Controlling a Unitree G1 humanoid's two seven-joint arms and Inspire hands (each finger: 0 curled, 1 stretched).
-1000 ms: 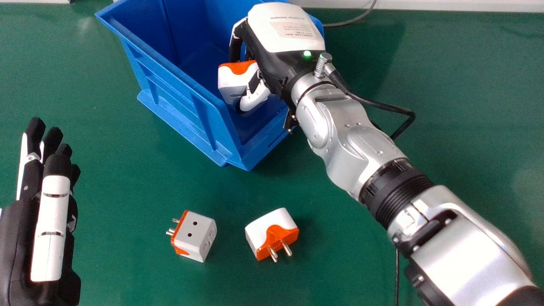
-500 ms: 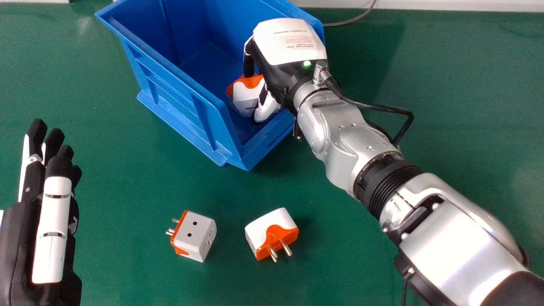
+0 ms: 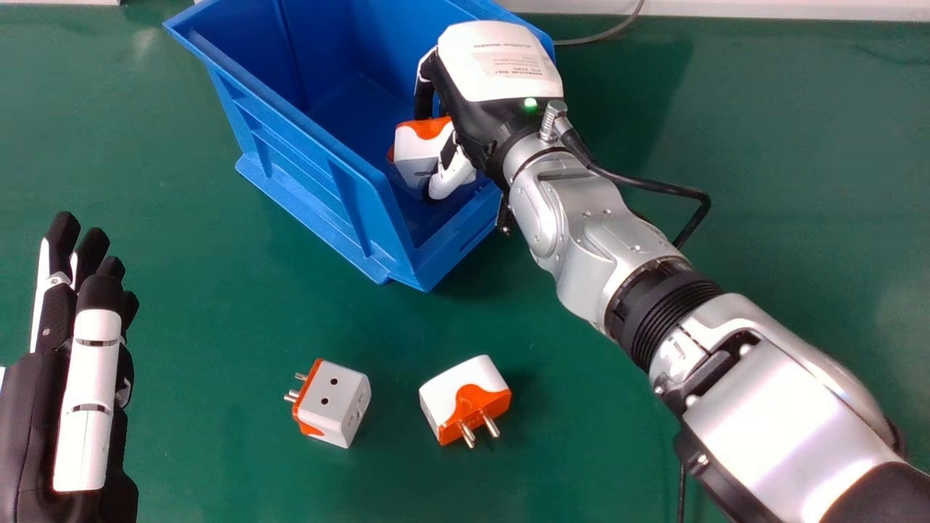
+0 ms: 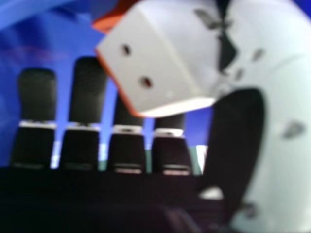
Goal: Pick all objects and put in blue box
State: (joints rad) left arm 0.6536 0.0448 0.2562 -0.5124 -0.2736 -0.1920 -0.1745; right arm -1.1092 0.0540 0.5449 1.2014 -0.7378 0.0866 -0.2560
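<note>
Snag risk at release
Right hand (image 3: 476,112) pinches an adapter (image 3: 418,151), blue box (image 3: 312,174) around both; opening thumb might drag it.

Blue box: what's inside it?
A plug adapter in the right hand, plus a sliver of orange beside it I can't identify. The hand hides what lies beneath.

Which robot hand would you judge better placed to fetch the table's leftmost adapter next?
Probably the left robot hand: it's open and nearer that adapter, while the right robot hand grips another inside the blue box.
</note>
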